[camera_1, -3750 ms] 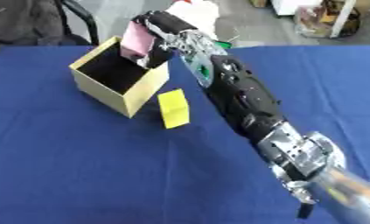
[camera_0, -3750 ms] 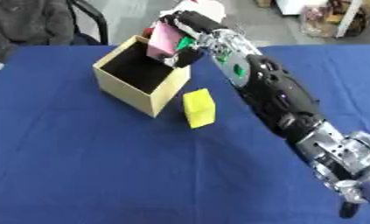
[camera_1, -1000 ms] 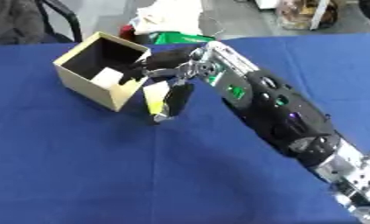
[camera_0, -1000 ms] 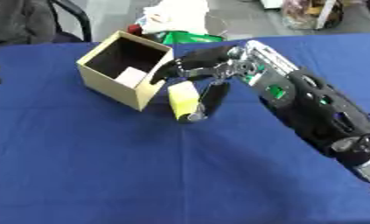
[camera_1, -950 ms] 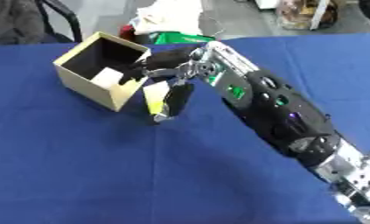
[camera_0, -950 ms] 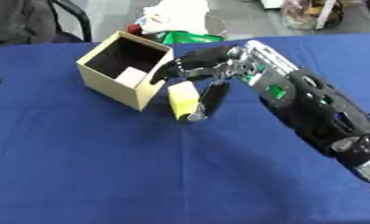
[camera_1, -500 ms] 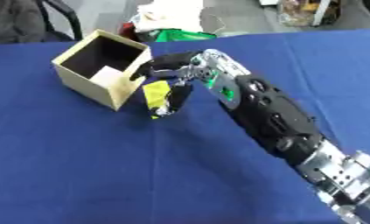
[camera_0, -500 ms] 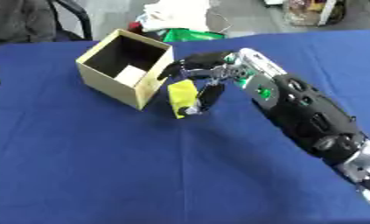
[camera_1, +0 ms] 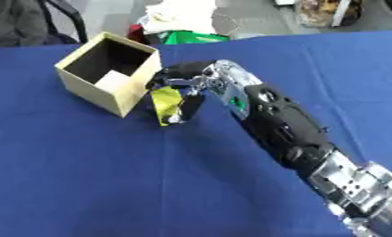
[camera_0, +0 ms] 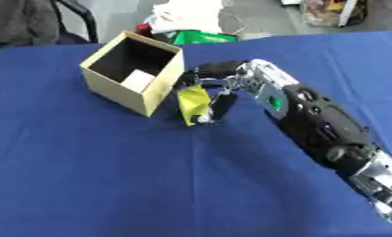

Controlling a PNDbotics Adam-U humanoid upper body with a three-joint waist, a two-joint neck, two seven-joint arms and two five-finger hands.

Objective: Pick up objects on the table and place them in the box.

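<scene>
An open tan cardboard box (camera_0: 136, 74) stands on the blue table at the upper left, with a pale object (camera_0: 135, 80) lying inside it. Just right of the box, a yellow block (camera_0: 193, 102) is squeezed out of shape. My right hand (camera_0: 216, 84) has its fingers and thumb curled round this block, pinching it from above and from the right. The right arm (camera_0: 320, 125) runs in from the lower right corner. My left hand's fingertips show at the left edge of the left eye view.
The blue tablecloth (camera_0: 110, 176) covers the whole work area. Beyond the far edge lie a white and green bundle (camera_0: 191, 23), a chair (camera_0: 73, 14) and bags (camera_0: 328, 9).
The hand has closed round the yellow block and squeezed it out of shape. The camera has shifted slightly. Earlier, the hand held a pink thing over the box.
</scene>
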